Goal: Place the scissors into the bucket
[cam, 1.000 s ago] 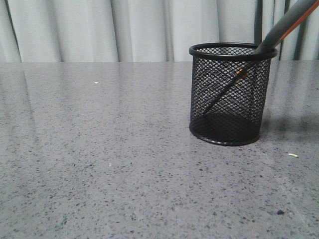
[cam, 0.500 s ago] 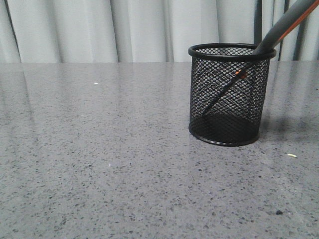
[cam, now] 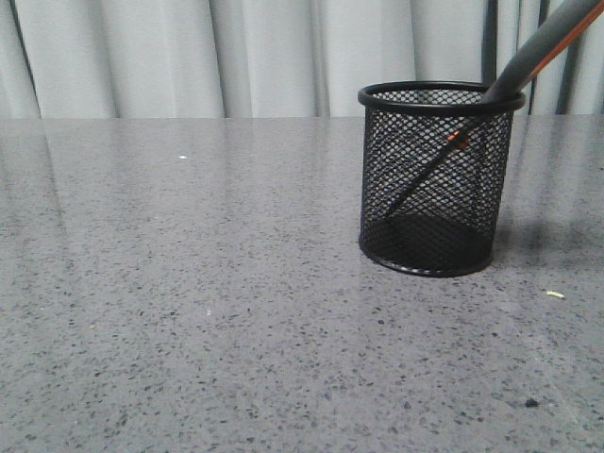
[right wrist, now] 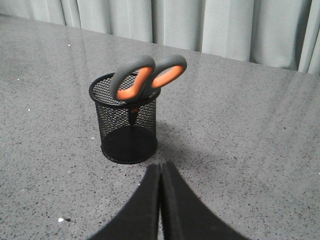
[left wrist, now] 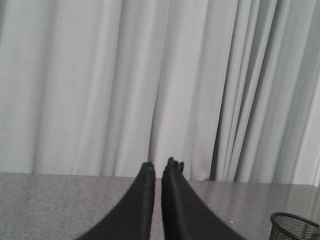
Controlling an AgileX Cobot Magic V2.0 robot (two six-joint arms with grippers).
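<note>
The bucket [cam: 432, 179] is a black wire-mesh cup standing upright on the grey table at the right. The scissors [cam: 533, 52] stand inside it, blades down, leaning right, with the handles above the rim. In the right wrist view the bucket [right wrist: 127, 122] holds the scissors [right wrist: 147, 77], whose grey, orange-lined handle loops stick out over the rim. My right gripper [right wrist: 160, 165] is shut and empty, a short way back from the bucket. My left gripper [left wrist: 159, 165] is shut and empty, above the table and facing the curtain; the bucket's rim [left wrist: 295, 222] shows in the corner of its view.
The grey speckled table [cam: 189, 311] stretches wide to the left and in front of the bucket. A pale curtain [cam: 236, 57] hangs behind the table's far edge. Small specks [cam: 554, 294] lie on the table to the right of the bucket.
The bucket and the scissors shift by a few pixels between frames in the front view. Nothing else has visibly moved.
</note>
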